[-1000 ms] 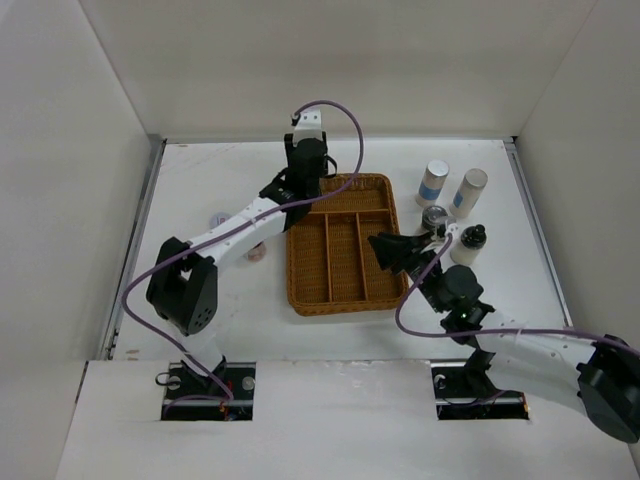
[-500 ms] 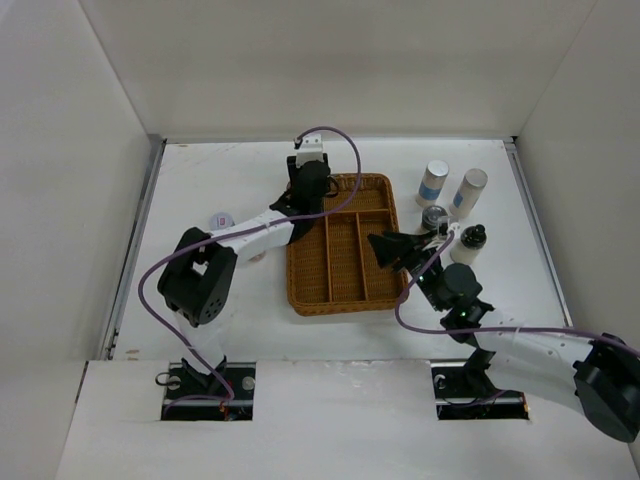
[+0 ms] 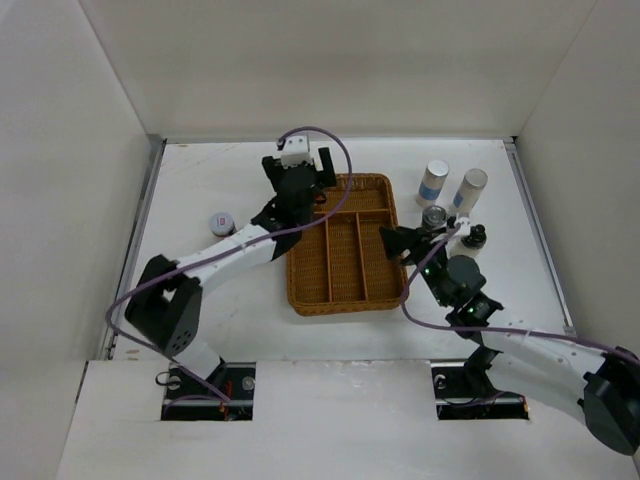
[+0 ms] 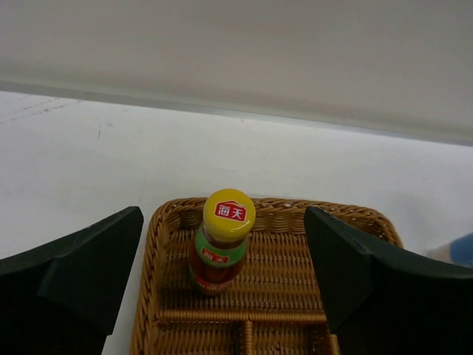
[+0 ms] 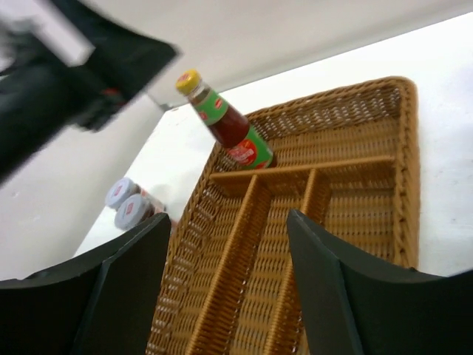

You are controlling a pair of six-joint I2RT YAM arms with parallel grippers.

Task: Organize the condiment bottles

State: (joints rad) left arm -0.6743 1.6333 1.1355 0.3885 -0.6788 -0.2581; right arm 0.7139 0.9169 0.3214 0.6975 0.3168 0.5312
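Observation:
A yellow-capped dark sauce bottle (image 4: 222,244) stands upright in the far cross compartment of the brown wicker tray (image 3: 340,306), near its left corner. The right wrist view also shows this bottle (image 5: 229,132). My left gripper (image 3: 298,166) hovers over that corner, open, its fingers (image 4: 81,274) wide on either side of the bottle and not touching it. My right gripper (image 3: 397,244) is open over the tray's right rim with nothing between its fingers (image 5: 336,288). From above, the left gripper hides the bottle.
Right of the tray stand two white blue-labelled shakers (image 3: 433,182) (image 3: 468,192), a dark-lidded jar (image 3: 434,217) and a black-capped pale bottle (image 3: 474,238). A white-lidded jar (image 3: 221,222) sits left of the tray; the right wrist view shows two such jars (image 5: 127,201). White walls enclose the table.
My left gripper has opened, letting go of the yellow-capped bottle, which now stands in the tray. The left arm has shifted slightly left; the right gripper has swung a little to the right.

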